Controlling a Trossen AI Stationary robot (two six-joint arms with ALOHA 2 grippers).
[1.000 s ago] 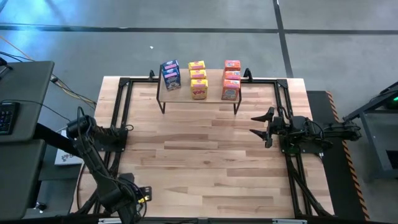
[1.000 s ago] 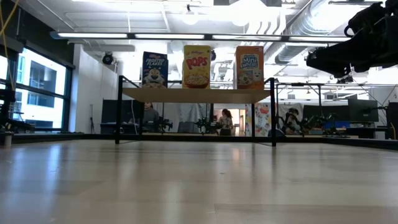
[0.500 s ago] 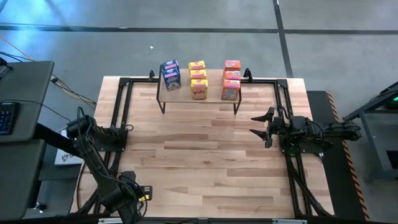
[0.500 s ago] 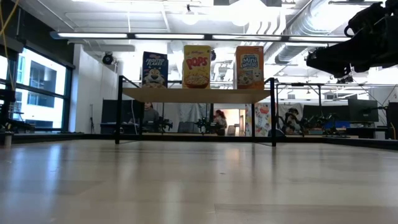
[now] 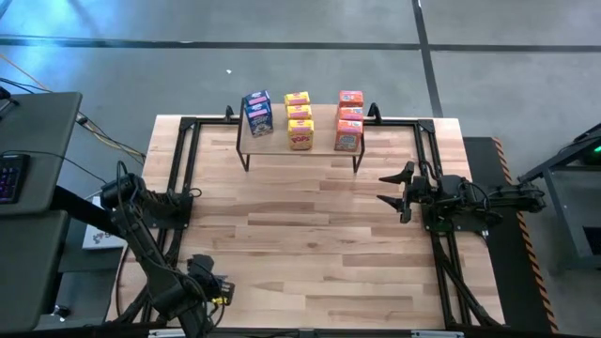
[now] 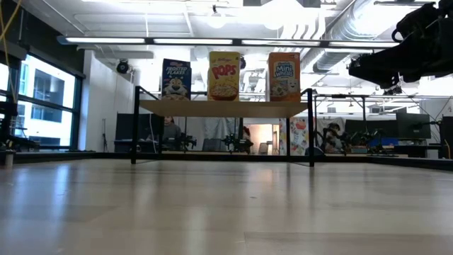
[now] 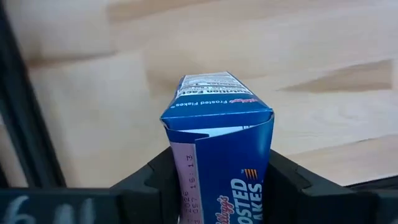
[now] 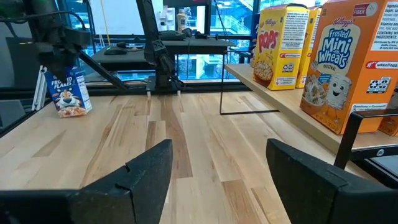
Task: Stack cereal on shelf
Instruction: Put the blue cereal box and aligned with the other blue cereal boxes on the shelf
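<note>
The shelf (image 5: pixel 300 143) stands at the table's far edge. On it are two blue cereal boxes (image 5: pixel 258 113), a row of yellow boxes (image 5: pixel 299 120) and a row of orange-red boxes (image 5: pixel 349 122). The low view shows the shelf top (image 6: pixel 226 108) with the boxes upright. At the near left corner my left gripper (image 5: pixel 202 275) points down, shut on another blue cereal box (image 7: pixel 217 143). The right wrist view shows that box (image 8: pixel 67 93) tilted under the gripper. My right gripper (image 5: pixel 390 188) waits level at the table's right side, open with nothing between its fingers (image 8: pixel 149 180). My left gripper pinches the blue box between its two fingers (image 7: pixel 146 186), one on each of two opposite sides (image 7: pixel 181 177). It comes from above, pointing down. The box sits tilted below the fingers; I cannot tell whether its lower end (image 8: pixel 73 112) touches the table.
A black metal frame (image 5: pixel 188 169) runs around the table's sides, with the arm bases on it. The wide wooden middle of the table (image 5: pixel 300 235) lies between the two arms. A desk with a keyboard (image 5: pixel 11 174) stands off the table's left side.
My left gripper has turned about its own axis at the near left corner while shifting slightly toward the far side. My right arm and the boxes on the shelf have kept still.
</note>
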